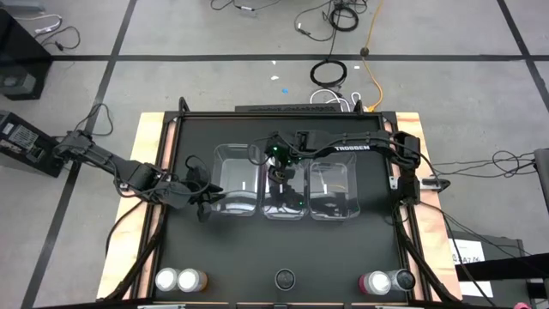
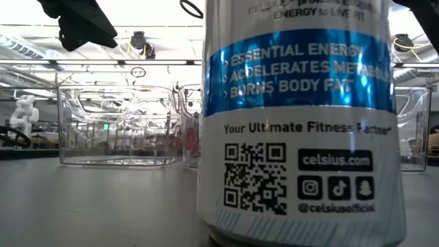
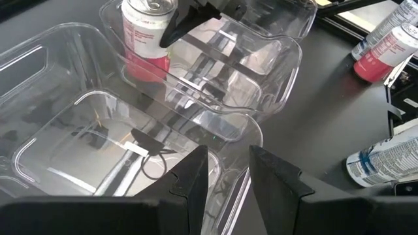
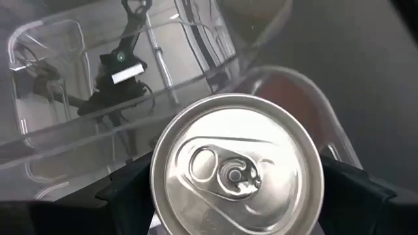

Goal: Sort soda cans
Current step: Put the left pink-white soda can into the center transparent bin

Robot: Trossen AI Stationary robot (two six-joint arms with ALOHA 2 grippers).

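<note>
The right end effector (image 1: 285, 174) hangs over the middle bin (image 1: 284, 190), pinching a pink can (image 3: 145, 34) inside it. Released tilted, the can could topple. The left end effector (image 1: 204, 204), fingers nearly together and empty, hovers at nine o'clock beside the bins.

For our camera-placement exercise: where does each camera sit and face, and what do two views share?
High: overhead, straight down on table; both arms show.
Low: tabletop height, level; grey can fills it.
Left wrist: above clear bins, left gripper in foreground.
Right wrist: down onto pink can, right gripper around it.
Shared: both wrist views show that pink can.
</note>
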